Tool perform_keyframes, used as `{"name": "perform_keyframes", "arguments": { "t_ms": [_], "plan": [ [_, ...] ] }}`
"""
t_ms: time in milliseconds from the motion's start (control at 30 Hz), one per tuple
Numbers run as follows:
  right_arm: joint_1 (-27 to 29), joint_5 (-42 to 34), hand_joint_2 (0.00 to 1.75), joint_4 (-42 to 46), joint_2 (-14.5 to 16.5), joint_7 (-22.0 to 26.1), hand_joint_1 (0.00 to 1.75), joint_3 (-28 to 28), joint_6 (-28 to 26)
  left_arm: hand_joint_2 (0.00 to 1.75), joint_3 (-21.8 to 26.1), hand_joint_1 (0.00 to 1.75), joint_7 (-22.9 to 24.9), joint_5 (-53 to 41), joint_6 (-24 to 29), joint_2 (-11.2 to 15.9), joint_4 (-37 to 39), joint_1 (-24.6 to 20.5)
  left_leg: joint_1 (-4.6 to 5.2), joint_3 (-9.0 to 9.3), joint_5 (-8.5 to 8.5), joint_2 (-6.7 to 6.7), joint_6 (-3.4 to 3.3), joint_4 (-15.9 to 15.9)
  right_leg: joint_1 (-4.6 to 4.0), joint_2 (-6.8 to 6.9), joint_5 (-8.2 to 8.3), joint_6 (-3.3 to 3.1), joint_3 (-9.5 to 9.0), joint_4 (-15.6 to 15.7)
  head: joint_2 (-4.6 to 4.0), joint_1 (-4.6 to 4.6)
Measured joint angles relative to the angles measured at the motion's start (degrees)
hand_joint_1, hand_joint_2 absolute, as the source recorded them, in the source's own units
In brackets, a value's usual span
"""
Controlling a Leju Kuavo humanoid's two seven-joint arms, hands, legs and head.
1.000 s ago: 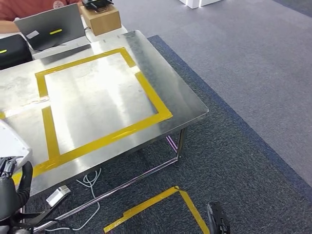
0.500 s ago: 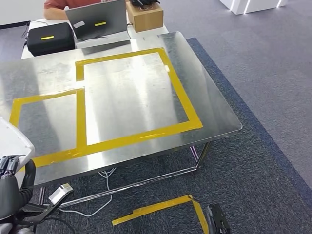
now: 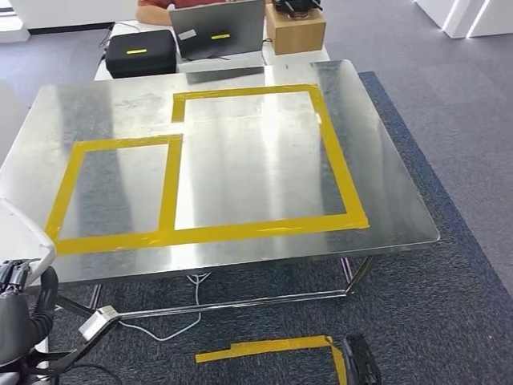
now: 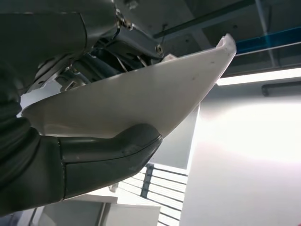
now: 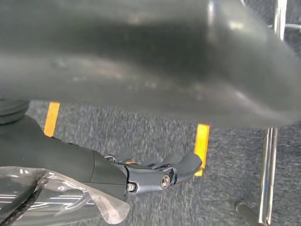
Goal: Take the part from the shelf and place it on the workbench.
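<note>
Facing the surface (image 3: 399, 216) squarely after our turn, we note left hand (image 4: 106, 157) fingers grasping the part (image 4: 142, 99), ready for placement; right hand (image 5: 156, 174) fingers released.

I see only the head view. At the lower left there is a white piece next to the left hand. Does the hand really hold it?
Observer: Yes. In the left wrist view the left hand grips the white part, with the thumb pressed under it.
Operator: And the right hand, does it carry something?
Observer: No. The right wrist view shows the right hand holding nothing, its fingers stretched out above the carpet.
</note>
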State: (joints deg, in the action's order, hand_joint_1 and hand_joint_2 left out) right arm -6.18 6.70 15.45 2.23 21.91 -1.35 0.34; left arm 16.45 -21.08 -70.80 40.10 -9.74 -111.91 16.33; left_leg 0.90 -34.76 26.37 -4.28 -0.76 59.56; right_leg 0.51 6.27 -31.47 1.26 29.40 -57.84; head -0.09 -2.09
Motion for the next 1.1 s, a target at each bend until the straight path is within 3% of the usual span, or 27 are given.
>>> {"name": "perform_keyframes", "arguments": {
  "t_ms": [67, 133, 200, 267, 300, 333, 400, 467, 500, 567, 633, 767, 833, 967, 1100],
  "plan": [
    [-0.19, 0.1, 0.0, 0.02, 0.0, -0.03, 0.0, 0.0, 0.03, 1.75, -0.2, 1.75, 0.18, 0.0, 0.01, 0.1, 0.0, 0.22, -0.06, 0.07, -0.02, 1.29, -0.44, -0.61, -0.08, 0.99, -0.29, 0.63, -0.33, 0.28, 0.0, 0.0],
    [-0.55, 0.19, 0.0, 0.07, 0.0, 0.0, 0.0, -0.01, 0.05, 1.75, -0.37, 1.75, 0.48, -0.01, 0.01, 0.21, 0.01, 0.35, -0.49, 0.5, -0.28, 2.63, -0.94, -1.35, 0.1, -1.29, -1.54, 1.16, 0.12, -1.12, 0.0, 0.11],
    [-0.61, 0.25, 0.0, 0.08, 0.0, -0.01, 0.0, -0.01, 0.03, 1.75, -0.68, 1.75, 0.84, 0.01, 0.01, 0.35, 0.04, 0.21, -0.79, 0.74, -0.36, 3.9, -1.33, -1.68, 0.28, -4.76, -4.39, 1.41, 3.05, -6.9, 0.0, 0.31],
    [-0.26, 0.29, 0.0, 0.07, 0.0, -0.09, 0.0, -0.01, 0.01, 1.75, -0.92, 1.75, 1.09, 0.06, 0.01, 0.43, 0.13, 0.17, -0.82, 0.76, -0.29, 5.36, -1.53, -1.65, 0.3, -5.88, -6.51, 1.58, 7.12, -13.79, 0.0, 0.39],
    [-0.08, 0.31, 0.0, 0.07, -0.01, -0.13, 0.0, -0.01, 0.0, 1.75, -0.98, 1.75, 1.17, 0.14, 0.0, 0.45, 0.21, 0.2, -0.82, 0.81, -0.24, 6.01, -1.56, -1.62, 0.3, -6.02, -6.15, 1.66, 8.38, -15.2, 0.0, 0.41],
    [-0.02, 0.3, 0.0, 0.07, -0.01, -0.14, 0.0, 0.0, -0.01, 1.75, -1.04, 1.75, 1.28, 0.3, -0.01, 0.49, 0.32, 0.25, -0.86, 0.91, -0.16, 6.61, -1.52, -1.57, 0.32, -6.08, -4.61, 1.73, 8.61, -14.43, 0.0, 0.4],
    [-0.25, -0.01, 0.0, 0.07, -0.02, -0.34, 0.0, 0.06, 0.21, 1.75, -1.29, 1.75, 1.91, 0.92, -0.01, 0.69, 0.54, 0.34, -1.0, 1.18, 0.18, 7.43, -1.19, -1.36, 0.41, -6.26, 0.03, 1.78, 6.58, -8.1, 0.0, 0.43],
    [-0.59, -0.65, 0.0, 0.07, -0.02, -0.76, 0.0, 0.3, 1.25, 1.75, -1.9, 1.75, 3.36, 1.56, -0.02, 1.47, 0.95, 0.36, -0.89, 1.14, 0.57, 7.95, -0.56, -0.88, 0.46, -6.76, 2.33, 1.42, 4.13, -2.2, 0.0, 0.44],
    [-0.63, -0.9, 0.0, 0.07, -0.02, -0.91, 0.0, 0.43, 1.93, 1.75, -2.35, 1.75, 4.18, 1.72, -0.02, 2.04, 1.27, 0.36, -0.76, 1.02, 0.71, 8.05, -0.5, -0.68, 0.49, -6.98, 2.41, 1.16, 3.57, -0.97, 0.0, 0.45],
    [-0.51, -1.18, 0.0, 0.07, -0.01, -0.89, 0.0, 0.59, 3.22, 1.75, -3.27, 1.75, 5.35, 1.77, -0.03, 3.24, 2.03, 0.36, -0.59, 0.9, 0.67, 8.1, -1.11, -0.6, 0.52, -7.11, 2.37, 0.7, 3.28, -0.56, 0.0, 0.39],
    [-0.38, -1.53, 0.0, 0.07, -0.02, -0.43, 0.0, 0.89, 4.35, 1.75, -3.98, 1.75, 5.83, 1.68, -0.03, 4.18, 2.65, 0.33, -0.54, 1.04, 0.6, 8.01, -1.76, -0.74, 0.48, -7.26, 2.39, 0.64, 3.26, -0.52, 0.0, 0.39],
    [-0.31, -1.98, 0.0, 0.07, -0.02, 0.55, 0.0, 1.45, 6.03, 1.75, -5.01, 1.75, 6.25, 1.62, -0.03, 5.27, 3.4, 0.27, -0.56, 1.42, 0.59, 7.84, -1.72, -1.18, 0.32, -7.39, 2.23, 0.18, 3.12, -0.52, 0.0, 0.42],
    [-0.26, -2.04, 0.0, 0.07, -0.02, 0.86, 0.0, 1.51, 6.24, 1.75, -5.28, 1.75, 6.31, 1.55, -0.03, 5.61, 3.63, 0.27, -0.59, 1.47, 0.59, 7.84, -1.49, -1.29, 0.26, -7.37, 2.16, 0.04, 3.09, -0.54, 0.0, 0.42],
    [-0.16, -2.12, 0.0, 0.05, -0.04, 1.37, 0.0, 1.83, 6.13, 1.75, -5.67, 1.75, 6.51, 1.38, -0.03, 6.08, 3.87, 0.33, -0.79, 1.5, 0.67, 7.84, -0.05, -1.41, 0.12, -7.36, 2.06, -0.1, 3.07, -0.57, 0.0, 0.44],
    [-0.08, -2.62, 0.0, -0.03, -0.03, 0.98, 0.0, 2.49, 5.08, 1.75, -6.23, 1.75, 7.34, 2.26, -0.03, 6.65, 4.29, 0.36, -0.8, 1.49, 0.74, 7.84, 0.23, -1.41, 0.13, -7.35, 2.04, -0.13, 3.0, -0.56, 0.0, 0.46]
  ]
}}
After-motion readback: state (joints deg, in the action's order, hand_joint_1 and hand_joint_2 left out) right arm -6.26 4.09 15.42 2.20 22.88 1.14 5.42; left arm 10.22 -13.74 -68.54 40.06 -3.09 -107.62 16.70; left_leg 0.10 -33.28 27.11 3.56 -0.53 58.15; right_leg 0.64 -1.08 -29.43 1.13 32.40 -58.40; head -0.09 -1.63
